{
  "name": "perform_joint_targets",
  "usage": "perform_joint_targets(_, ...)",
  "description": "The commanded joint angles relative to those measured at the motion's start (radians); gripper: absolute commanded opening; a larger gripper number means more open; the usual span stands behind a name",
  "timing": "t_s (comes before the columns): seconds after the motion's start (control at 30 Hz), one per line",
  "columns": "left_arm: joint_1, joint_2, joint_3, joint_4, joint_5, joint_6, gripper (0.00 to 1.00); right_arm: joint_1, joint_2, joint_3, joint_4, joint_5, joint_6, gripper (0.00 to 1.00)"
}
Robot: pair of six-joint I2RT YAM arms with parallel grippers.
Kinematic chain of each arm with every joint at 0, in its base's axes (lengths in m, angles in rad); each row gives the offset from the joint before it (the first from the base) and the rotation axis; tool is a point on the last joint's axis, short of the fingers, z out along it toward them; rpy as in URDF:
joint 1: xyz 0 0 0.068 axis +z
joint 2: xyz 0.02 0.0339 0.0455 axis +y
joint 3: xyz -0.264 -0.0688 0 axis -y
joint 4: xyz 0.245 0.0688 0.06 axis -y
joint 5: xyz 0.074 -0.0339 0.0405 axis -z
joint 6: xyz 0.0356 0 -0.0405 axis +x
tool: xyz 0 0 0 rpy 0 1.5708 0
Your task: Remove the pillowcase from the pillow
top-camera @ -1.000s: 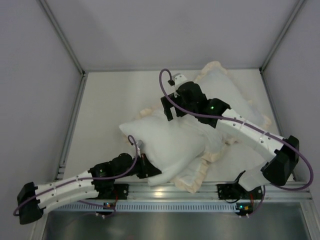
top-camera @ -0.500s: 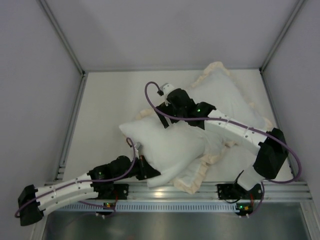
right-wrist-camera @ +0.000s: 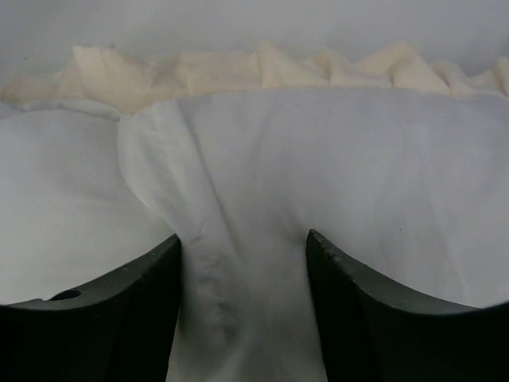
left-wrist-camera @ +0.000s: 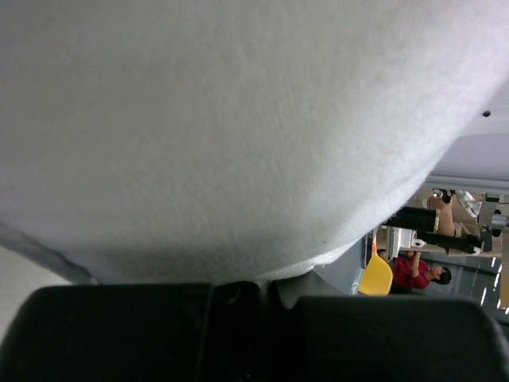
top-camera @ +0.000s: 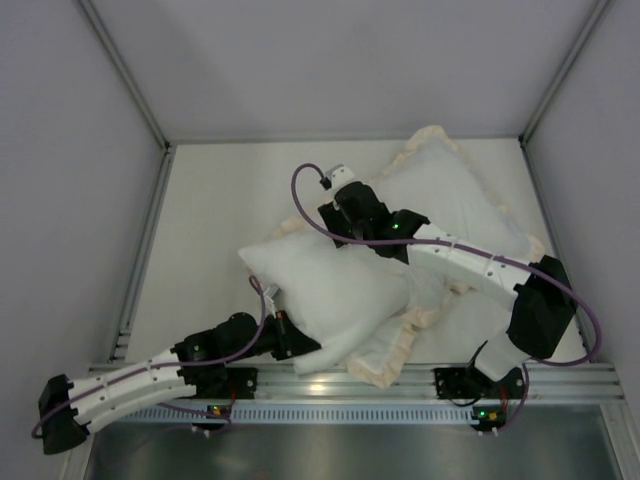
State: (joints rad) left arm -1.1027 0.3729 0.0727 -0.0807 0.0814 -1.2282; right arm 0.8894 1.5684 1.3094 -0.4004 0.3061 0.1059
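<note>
Left pincer (top-camera: 293, 340) clamped on pillow (top-camera: 330, 285), right pincer (right-wrist-camera: 242, 255) apart astride a fold of pillowcase (right-wrist-camera: 382, 175) (frill (right-wrist-camera: 238, 68) just beyond). Next up: pinch, then reopen.

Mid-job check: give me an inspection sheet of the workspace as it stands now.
Surface: white tabletop, bedding across its right half.
Job's things: plump plain white pillow lies overlapping the white frill-edged pillowcase.
Clutter: nothing seen.
Grippers: left gripper shut on the pillow's near corner; right gripper fingers apart, astride a pillowcase fold, grip not confirmed.
Cables: purple cables loop by both wrists.
Surroundings: grey enclosure walls.
</note>
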Motion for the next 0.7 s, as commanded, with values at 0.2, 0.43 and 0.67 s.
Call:
perform_joint_targets(0.2, -0.014, -0.019, -0.131, -0.051, 0.073, -0.013, 0.0, -0.032, 0.01, 0.024, 0.02, 0.171, 0.025, 0.31)
perform_joint_targets(0.43, -0.014, -0.034, -0.129, -0.051, 0.089, -0.019, 0.0, -0.102, 0.067, 0.074, 0.023, 0.235, 0.046, 0.0)
perform_joint_targets(0.67, -0.016, -0.104, -0.116, -0.066, 0.107, -0.036, 0.0, -0.416, 0.12, 0.149, -0.018, 0.347, 0.185, 0.0)
